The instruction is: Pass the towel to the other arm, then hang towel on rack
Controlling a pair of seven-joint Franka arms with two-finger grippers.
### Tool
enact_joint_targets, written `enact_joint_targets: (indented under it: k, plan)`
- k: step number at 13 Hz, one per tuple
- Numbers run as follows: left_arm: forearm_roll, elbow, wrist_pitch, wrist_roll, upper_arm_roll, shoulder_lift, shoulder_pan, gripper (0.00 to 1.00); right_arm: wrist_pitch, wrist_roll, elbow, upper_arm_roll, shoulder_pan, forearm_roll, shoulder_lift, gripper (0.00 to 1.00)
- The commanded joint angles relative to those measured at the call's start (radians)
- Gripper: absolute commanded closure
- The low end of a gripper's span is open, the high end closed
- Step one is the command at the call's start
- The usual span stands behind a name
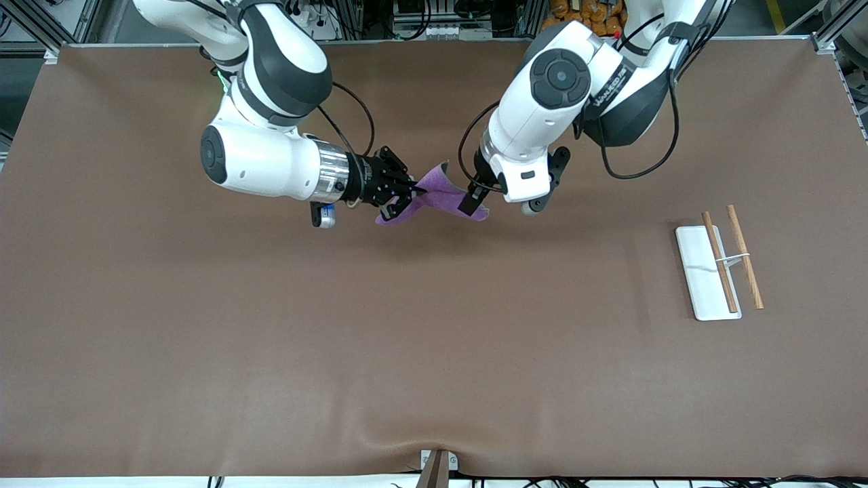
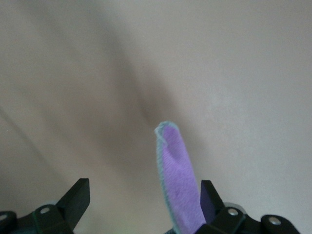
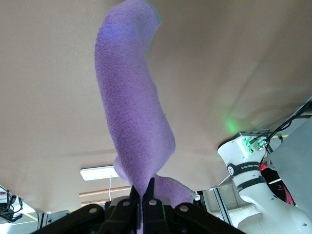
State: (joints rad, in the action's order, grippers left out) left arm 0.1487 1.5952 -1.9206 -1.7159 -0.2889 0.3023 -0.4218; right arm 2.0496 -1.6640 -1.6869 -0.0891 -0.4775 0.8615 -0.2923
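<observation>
Fingers of right gripper (image 1: pixel 411 192) clamped tight on one end of small purple fleecy towel (image 1: pixel 434 193), held in air over brown bench (image 1: pixel 271 339). Towel's long axis runs straight out from those fingers toward left gripper (image 1: pixel 498 198). Left fingers (image 2: pixel 212 200) spread wide, free end of towel sticking up between them, close against one finger, not pinched. Handover pending: left must close. Small rack with white base and two wooden rods (image 1: pixel 719 268) well apart, toward left arm's end

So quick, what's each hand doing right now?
Left hand: open, fingers either side of the towel, not gripping.
Right hand: shut on the towel, over the table.
</observation>
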Motion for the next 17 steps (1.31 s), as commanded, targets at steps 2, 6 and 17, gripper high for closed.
enact_joint_targets:
  k: [2,6,17]
  plan:
    - [-0.021,-0.006,0.008,-0.021,0.002,0.011,0.040,0.00,0.003,-0.042,0.044,0.012,-0.013,0.022,-0.017,1.00]
    - [-0.027,-0.017,0.005,-0.022,0.002,0.043,0.041,0.10,0.000,-0.062,0.072,0.012,-0.013,0.021,-0.033,1.00]
    - [-0.023,-0.044,0.005,-0.024,0.001,0.084,0.029,0.58,0.000,-0.062,0.072,0.012,-0.015,0.021,-0.033,1.00]
